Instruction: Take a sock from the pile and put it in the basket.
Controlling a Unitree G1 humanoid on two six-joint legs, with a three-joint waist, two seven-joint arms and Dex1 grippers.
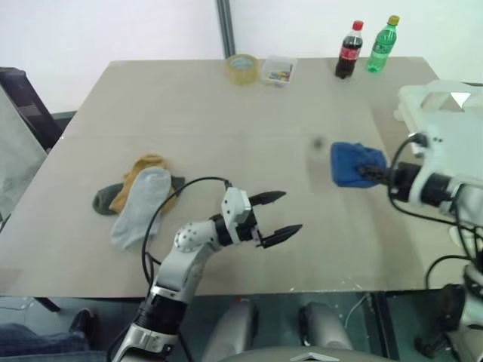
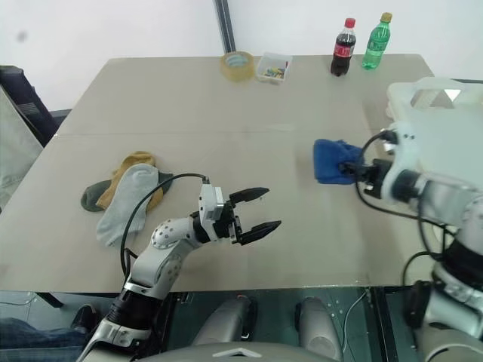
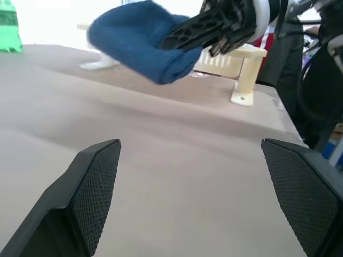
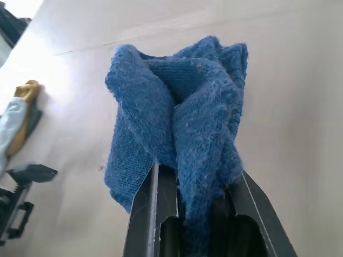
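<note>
Right gripper [image 4: 195, 187] clamps the soft medium-blue knitted sock [image 1: 353, 163], bunched and aloft just beside the cream-white rectangular plastic basket [image 1: 441, 113]. Light and floppy, I'd say; a pinch through the folds should hold. Crumpled, no clear long axis. Left gripper [image 1: 278, 216] spread, empty, between basket and sock pile [image 1: 139, 197].

A: Right end effector [image 2: 361, 170]?
B: Clamped on a blue sock [image 2: 332, 160], held above the table [image 2: 226, 105], just left of the cream basket [image 2: 438, 113].
A: Left end effector [image 2: 260, 211]?
B: Fingers spread wide, nothing in them, over the table's near part.
A: Pile [image 2: 124, 192]?
B: Left side of the table; light grey sock on top, mustard and dark ones under it.
A: Far edge?
B: Tape roll [image 2: 237, 65], small clear box [image 2: 274, 68], cola bottle [image 2: 343, 48], green bottle [image 2: 376, 42].
</note>
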